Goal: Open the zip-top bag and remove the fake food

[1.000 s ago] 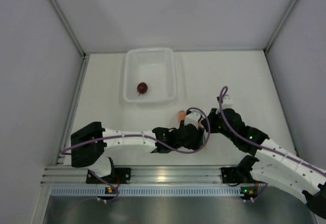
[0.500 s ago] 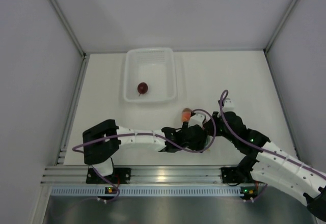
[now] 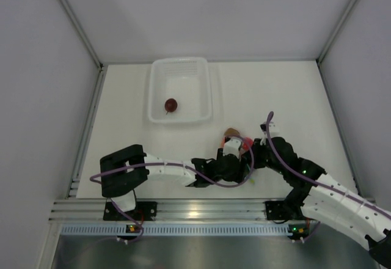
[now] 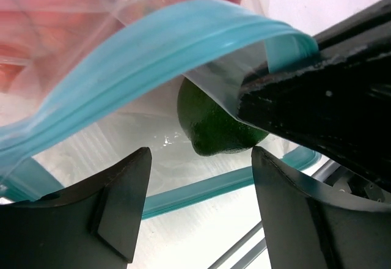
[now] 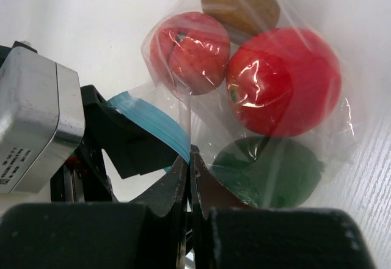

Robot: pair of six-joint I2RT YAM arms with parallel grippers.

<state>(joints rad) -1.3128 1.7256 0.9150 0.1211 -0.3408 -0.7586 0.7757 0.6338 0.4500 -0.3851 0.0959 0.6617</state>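
The zip-top bag (image 5: 256, 98) hangs from my right gripper (image 5: 190, 159), which is shut on the teal zip strip (image 5: 153, 119). Through the bag I see the fake food: a brownish-orange fruit (image 5: 240, 0), an orange one (image 5: 189, 43), a red one (image 5: 283, 79) and a green one (image 5: 269, 171). My left gripper (image 4: 200, 162) is open at the bag's gaping mouth, with the lower zip strip (image 4: 201, 189) running between its fingers and the green fruit (image 4: 214, 122) just beyond. From above, the bag (image 3: 237, 137) sits between left gripper (image 3: 230, 151) and right gripper (image 3: 253, 153).
A translucent white tub (image 3: 157, 92) stands at the back left of the table with a dark maroon fruit (image 3: 170, 104) in it. White walls close the table on three sides. The arms' metal rail (image 3: 195, 211) runs along the near edge.
The right gripper has shifted slightly nearer. The left arm has reached lower. More of the fruit shows from above now.
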